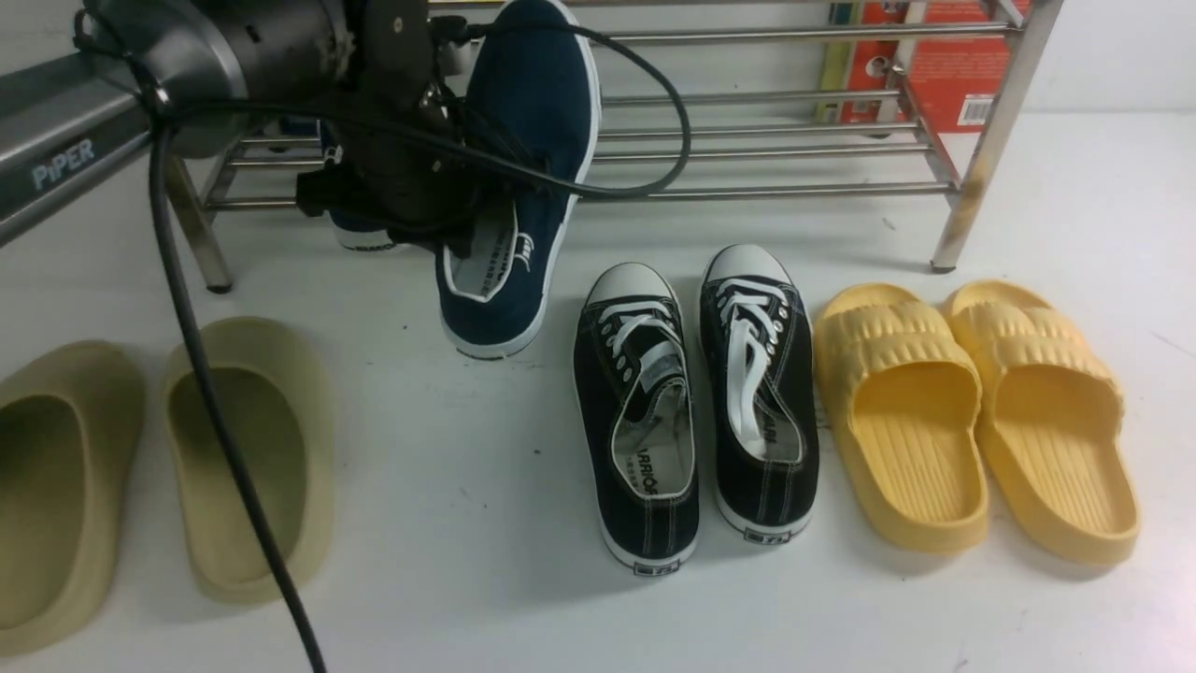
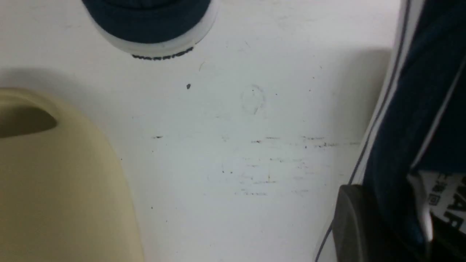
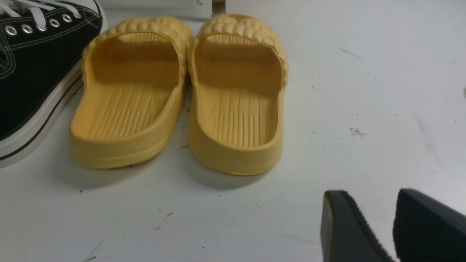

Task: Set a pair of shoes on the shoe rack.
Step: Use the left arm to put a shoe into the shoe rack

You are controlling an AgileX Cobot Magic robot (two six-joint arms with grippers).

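Legibly, WARRIOR marks one navy shoe (image 2: 149, 22), PiPER the left arm (image 1: 58, 164).

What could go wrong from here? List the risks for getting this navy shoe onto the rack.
1. The left hand pinches only the thin side wall of the held navy shoe, which hangs tilted. It might slip or swing.
2. In the front view its toe appears close to the tubes of the shoe rack and could knock one on the way in.
3. The black cable loops across the shoe and may snag it.
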